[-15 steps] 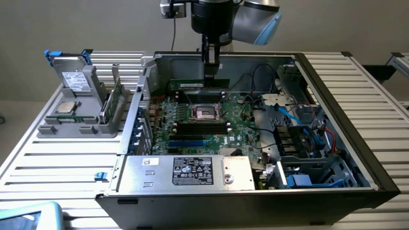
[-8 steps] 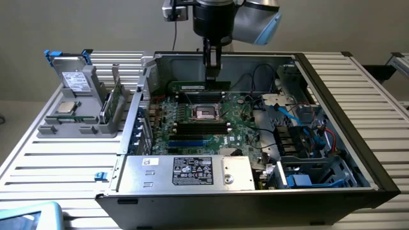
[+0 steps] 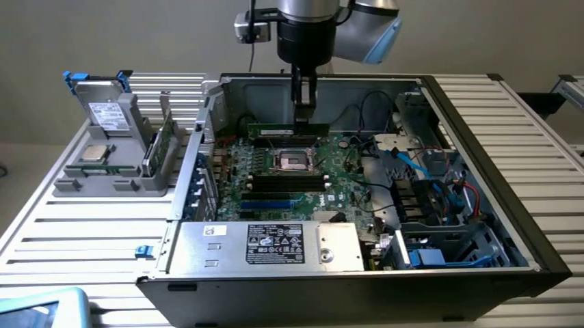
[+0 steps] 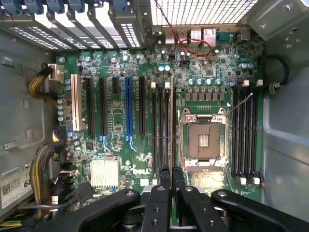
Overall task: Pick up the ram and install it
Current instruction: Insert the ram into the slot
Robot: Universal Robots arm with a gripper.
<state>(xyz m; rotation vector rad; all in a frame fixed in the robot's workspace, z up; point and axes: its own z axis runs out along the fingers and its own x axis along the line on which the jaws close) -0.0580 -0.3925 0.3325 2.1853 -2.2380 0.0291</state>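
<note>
Pinching the ram (image 3: 273,130), narrow fingers (image 4: 164,181) hide its middle above the motherboard (image 4: 120,121).

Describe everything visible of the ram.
The ram is a long, thin green circuit-board stick with dark chips on its face. It stands on edge, level, inside the open computer case, over the motherboard beside the processor socket. The gripper grips its top edge. It does not touch a slot.

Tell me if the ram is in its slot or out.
Out. The tool grips the ram on edge, over the board beside the socket; it is not seated.
</note>
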